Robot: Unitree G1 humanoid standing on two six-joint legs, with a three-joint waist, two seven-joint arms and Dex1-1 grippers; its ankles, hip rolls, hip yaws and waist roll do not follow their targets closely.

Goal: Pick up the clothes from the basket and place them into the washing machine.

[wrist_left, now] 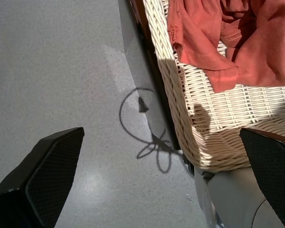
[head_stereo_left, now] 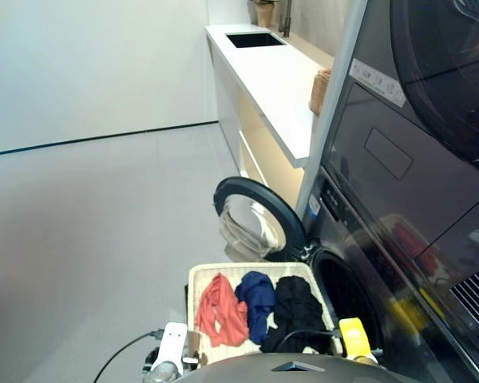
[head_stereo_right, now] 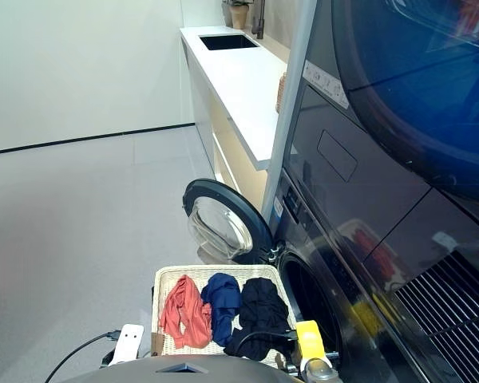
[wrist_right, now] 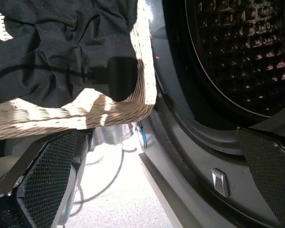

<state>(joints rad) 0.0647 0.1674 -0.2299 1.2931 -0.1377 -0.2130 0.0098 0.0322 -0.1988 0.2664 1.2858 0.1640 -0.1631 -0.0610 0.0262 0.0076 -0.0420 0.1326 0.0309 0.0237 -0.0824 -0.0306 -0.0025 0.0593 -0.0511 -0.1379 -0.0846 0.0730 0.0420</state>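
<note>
Left gripper (wrist_left: 164,180): black fingers spread wide, nothing between them, hanging over the grey floor (wrist_left: 61,71) right at the basket's outer corner!
Right gripper (wrist_right: 156,180): fingers spread wide too, empty, low down beside the basket's other end with the drum mouth straight ahead.
Basket (head_stereo_left: 198,281): cream-white wicker, sitting on a stand hard up against the front of the washing machine, just below the open door.
Coral-red garment (head_stereo_left: 220,309): crumpled at the basket's left end, and in the left wrist view a hem lies on the woven bottom.
Navy blue garment (head_stereo_left: 258,298): bunched in the middle, squeezed between the red and the black, touching both.
Black garment (head_stereo_left: 295,311): heaped at the right end, nearest the drum; in the right wrist view it fills that corner up to the rim.
Washing machine (head_stereo_right: 335,263): dark grey and glossy, drum hole (wrist_right: 242,52) open and showing perforated metal inside.
Porthole door (head_stereo_left: 255,219): black-rimmed clear glass, swung out wide to the left of the drum, above the basket's far edge.
Counter (head_stereo_left: 271,76): long white worktop running away beyond the machine, a dark sink (head_stereo_left: 254,39) set in its far end and a small brown wicker basket (head_stereo_left: 320,90) on its near edge.
Upper appliance (head_stereo_right: 415,88): a second dark front stacked above the washer.
</note>
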